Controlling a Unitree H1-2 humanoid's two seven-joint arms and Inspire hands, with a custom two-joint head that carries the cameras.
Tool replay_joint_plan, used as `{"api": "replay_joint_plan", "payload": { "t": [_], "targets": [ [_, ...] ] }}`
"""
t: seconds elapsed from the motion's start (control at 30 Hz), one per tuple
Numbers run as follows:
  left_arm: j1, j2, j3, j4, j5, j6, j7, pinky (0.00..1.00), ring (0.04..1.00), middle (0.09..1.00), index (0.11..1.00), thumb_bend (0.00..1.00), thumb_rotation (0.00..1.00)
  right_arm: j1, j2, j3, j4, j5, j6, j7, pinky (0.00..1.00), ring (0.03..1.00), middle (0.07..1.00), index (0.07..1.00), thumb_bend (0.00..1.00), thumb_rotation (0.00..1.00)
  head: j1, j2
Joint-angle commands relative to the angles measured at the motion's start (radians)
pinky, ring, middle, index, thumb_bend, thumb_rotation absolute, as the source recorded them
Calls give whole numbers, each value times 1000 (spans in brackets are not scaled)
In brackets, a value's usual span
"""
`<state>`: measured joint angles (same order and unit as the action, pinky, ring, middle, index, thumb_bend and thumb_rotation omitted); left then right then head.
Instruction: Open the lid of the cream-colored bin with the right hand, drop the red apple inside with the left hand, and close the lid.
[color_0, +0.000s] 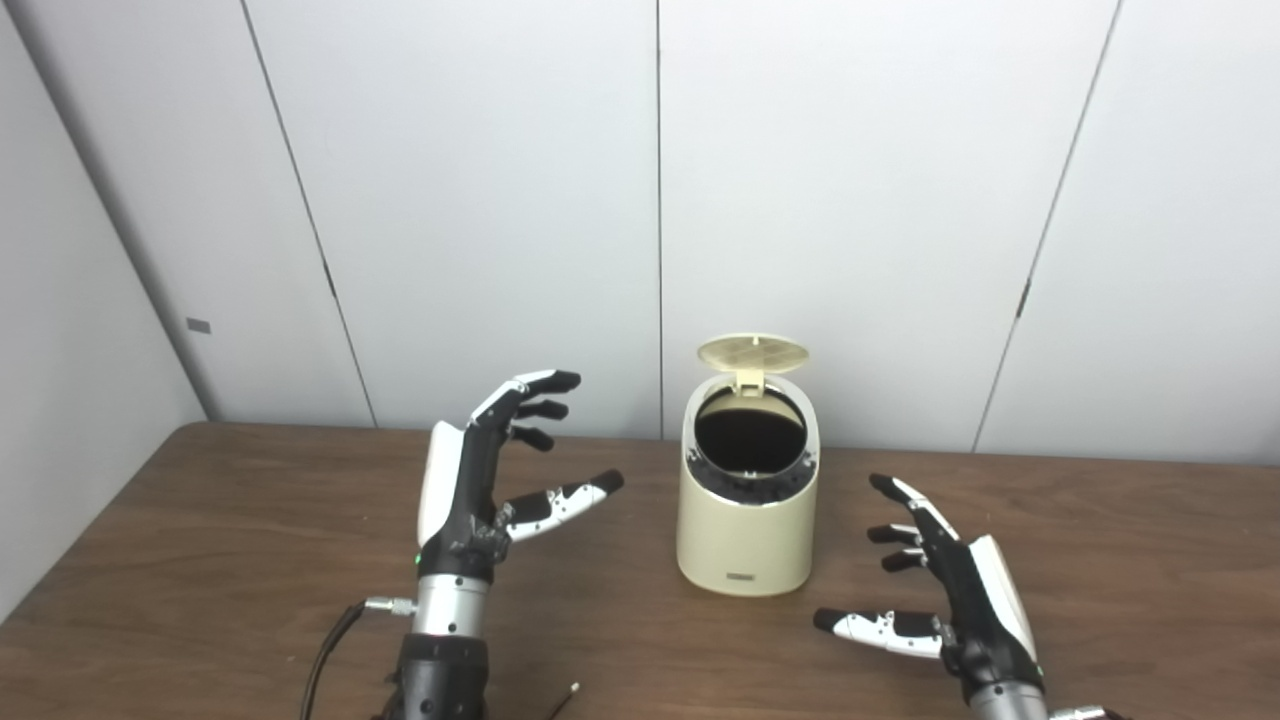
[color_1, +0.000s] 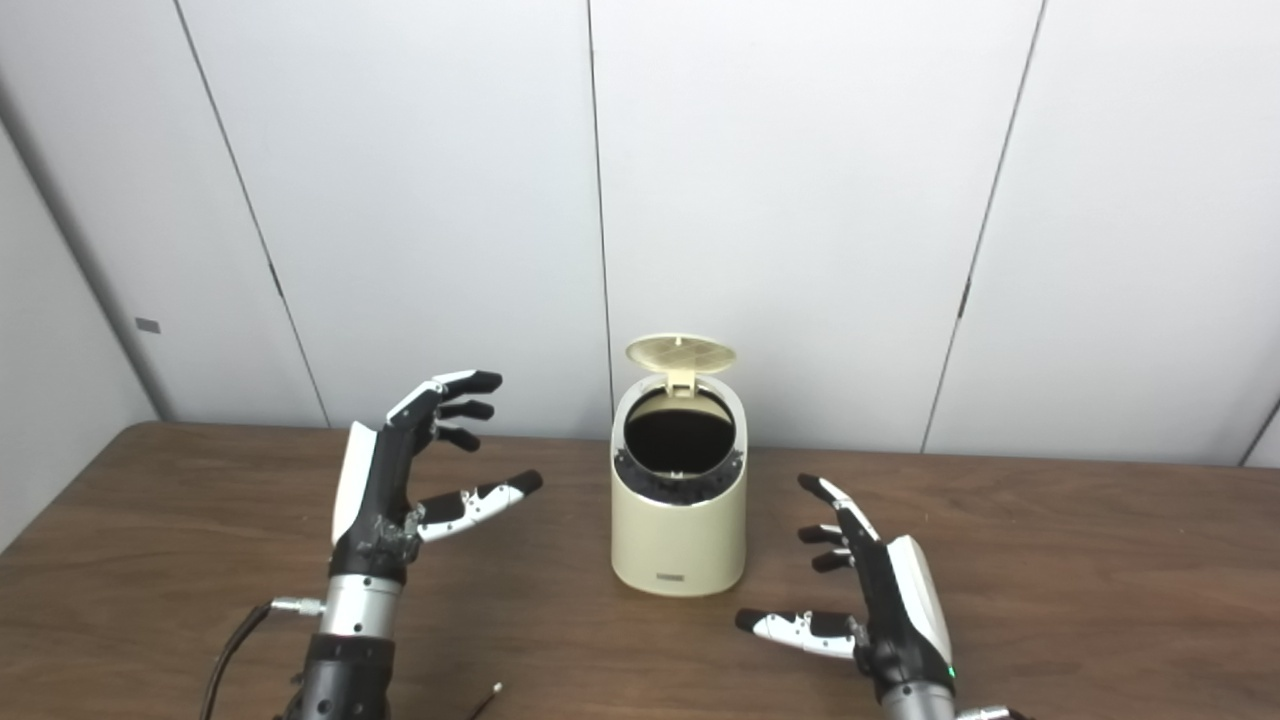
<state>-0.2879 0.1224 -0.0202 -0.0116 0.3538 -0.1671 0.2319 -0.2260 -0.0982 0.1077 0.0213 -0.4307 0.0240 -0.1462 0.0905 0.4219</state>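
left eye view: bin (color_0: 747, 520) sits between both empty robot hands.

The inside of the cream-colored bin (color_0: 747, 520) is too dark to see into. The bottom edge cuts off both arms. The table (color_0: 200, 560) runs off both sides.

The left hand (color_0: 480, 480) is raised upright on its forearm, palm turned toward the middle, fingers (color_0: 530, 395) spread and curved slightly forward, thumb (color_0: 560, 498) pointing out to the side; it holds nothing. The right hand (color_0: 950, 590) sits lower and nearer the bottom edge, also spread wide and empty, fingers (color_0: 905, 500) reaching up and inward, thumb (color_0: 865, 627) stretched sideways toward the left.
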Motion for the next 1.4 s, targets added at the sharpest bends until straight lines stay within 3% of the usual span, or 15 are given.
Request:
{"api": "replay_joint_plan", "payload": {
  "t": [0.0,0.23,0.57,0.73,0.83,0.93,1.17,1.37],
  "targets": [
    [-16,14,8,-23,2,-12,-7,525,671,740,718,785,6,-41,-10,-13,-14,12,-54,-13,597,718,884,853,740,99,-2,-3],
    [14,45,7,67,10,-67,-12,568,675,729,725,792,31,-61,-30,-29,-1,8,-129,-44,626,717,857,841,714,150,-15,-14],
    [29,64,-29,195,24,-28,-59,659,714,731,752,798,20,-157,-121,-20,-54,-1,-111,38,652,753,846,831,686,225,-48,-22],
    [33,53,-39,256,28,-30,-48,621,706,723,729,801,1,-239,-161,13,-70,-61,-120,85,647,786,851,834,638,332,-70,-36],
    [40,51,-45,284,37,-36,-44,590,683,709,712,794,0,-301,-176,31,-71,-89,-108,119,677,820,863,835,625,395,-78,-44],
    [41,49,-45,301,36,-48,-42,579,689,716,713,794,0,-346,-176,38,-65,-101,-93,142,641,815,858,830,641,427,-91,-53],
    [36,46,-51,312,34,-49,-51,599,696,728,725,779,0,-453,-193,80,-89,-190,20,257,661,833,873,853,627,588,-94,-59],
    [31,41,-53,322,39,-59,-42,585,694,719,720,790,0,-538,-207,114,-66,-240,60,337,733,877,879,865,622,613,-92,-59]
  ]
}}
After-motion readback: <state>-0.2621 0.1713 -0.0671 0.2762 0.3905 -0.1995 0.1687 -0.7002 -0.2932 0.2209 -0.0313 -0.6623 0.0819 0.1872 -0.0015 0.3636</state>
